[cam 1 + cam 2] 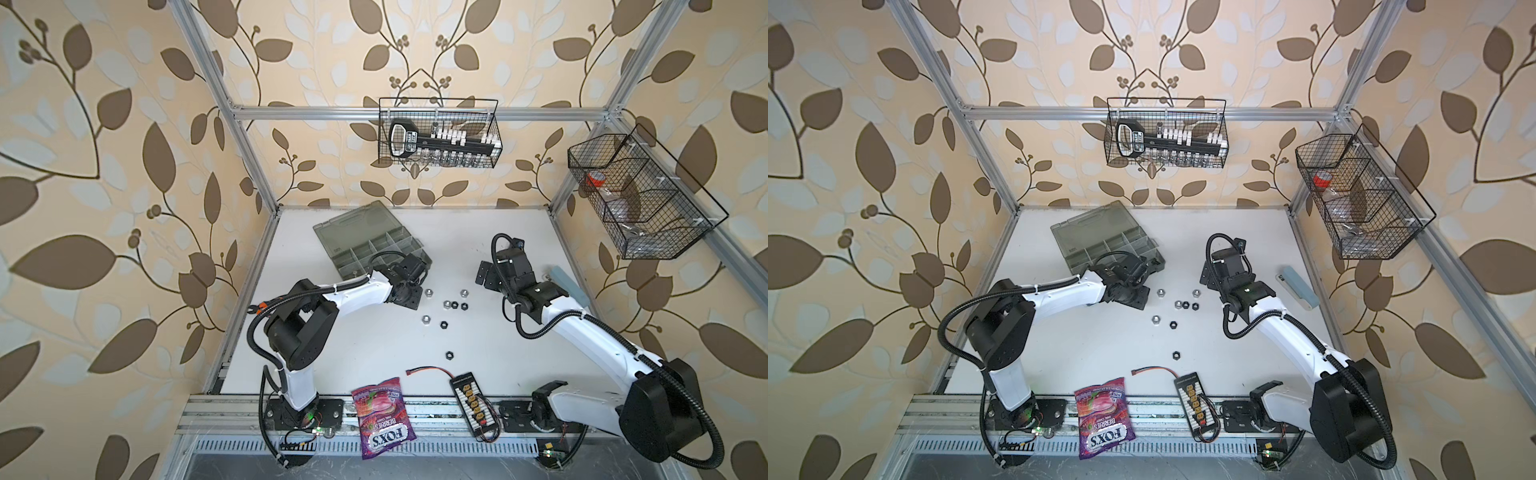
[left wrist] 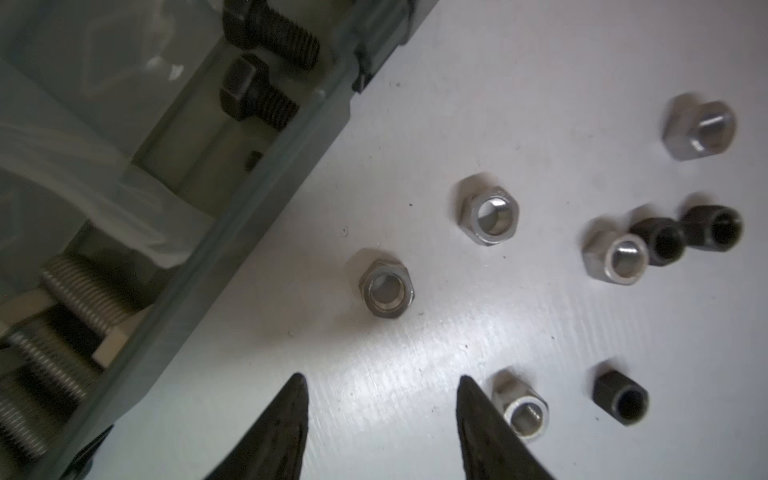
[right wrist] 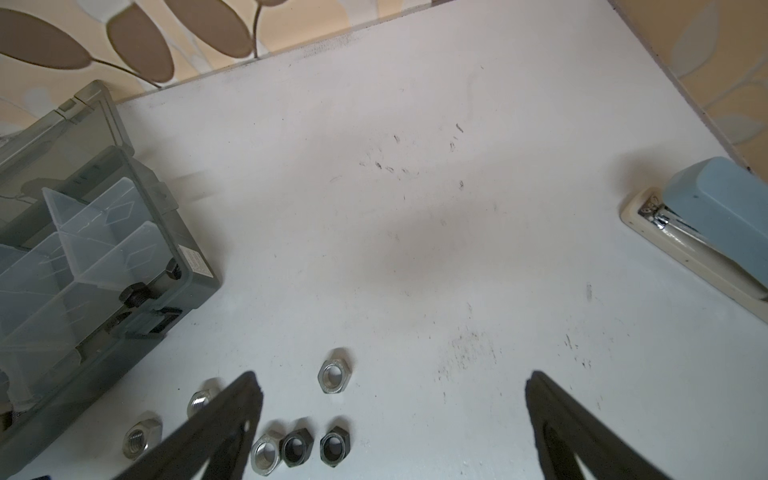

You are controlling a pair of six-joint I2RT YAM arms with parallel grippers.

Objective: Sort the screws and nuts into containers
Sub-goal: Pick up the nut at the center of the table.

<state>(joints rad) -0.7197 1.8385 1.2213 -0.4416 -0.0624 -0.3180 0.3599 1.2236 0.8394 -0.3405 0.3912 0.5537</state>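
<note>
Beside the wall of the organizer case (image 2: pixel 249 232), with screws (image 2: pixel 257 97) already lying in its containers (image 2: pixel 195 158), the left pincer (image 2: pixel 380 378) hangs half open and empty over the tabletop (image 2: pixel 436 116), so the nuts (image 2: pixel 386 286) scattered there seem next: centre on the nearest silver one, lower, close; the right pincer (image 3: pixel 392 374) gapes wide, empty.

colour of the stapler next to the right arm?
The stapler has a pale blue top on a cream base; clearest in the right wrist view.

A scuffed white tabletop (image 1: pixel 374 345) is shown; on it are laid an open organizer case (image 1: pixel 353 228), scattered silver and black nuts (image 1: pixel 426 294), a blue stapler (image 1: pixel 1298 286) and, at the near edge, a connector board (image 1: pixel 471 399).
</note>
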